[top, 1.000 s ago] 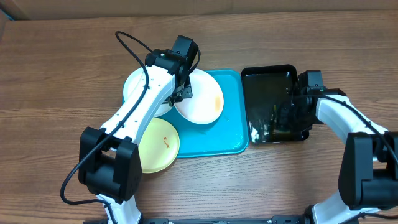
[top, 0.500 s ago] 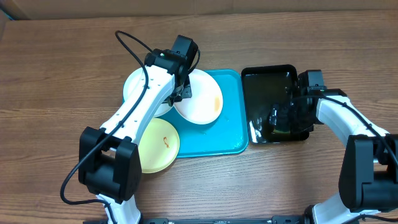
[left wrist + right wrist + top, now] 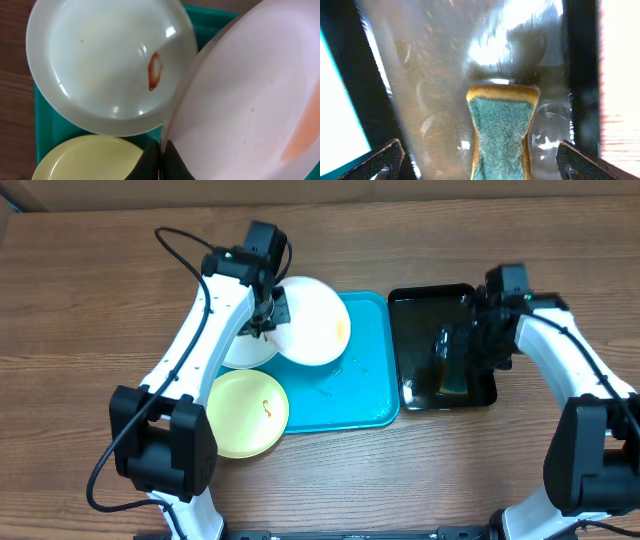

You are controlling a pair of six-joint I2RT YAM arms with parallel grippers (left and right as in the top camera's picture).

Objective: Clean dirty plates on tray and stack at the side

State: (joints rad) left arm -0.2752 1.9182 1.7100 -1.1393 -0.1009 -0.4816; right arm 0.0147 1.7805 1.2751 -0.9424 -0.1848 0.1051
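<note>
Newly raised, the likely stiff, slick round white plate (image 3: 315, 320) is tilting over the turquoise plastic tray's (image 3: 365, 395) far middle part, left gripper (image 3: 268, 315) clenching its rim, right gripper (image 3: 465, 348) released.

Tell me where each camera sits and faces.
Overhead: fixed above the table, facing down; both arms show, left gripper holding the tilted white plate.
Left wrist: on the left arm, facing down past its shut fingers at that plate, the smeared white plate, the yellow plate.
Right wrist: on the right arm, facing down between its open fingertips at the sponge in the black tray.
Shared: overhead and left wrist show all three plates.
</note>
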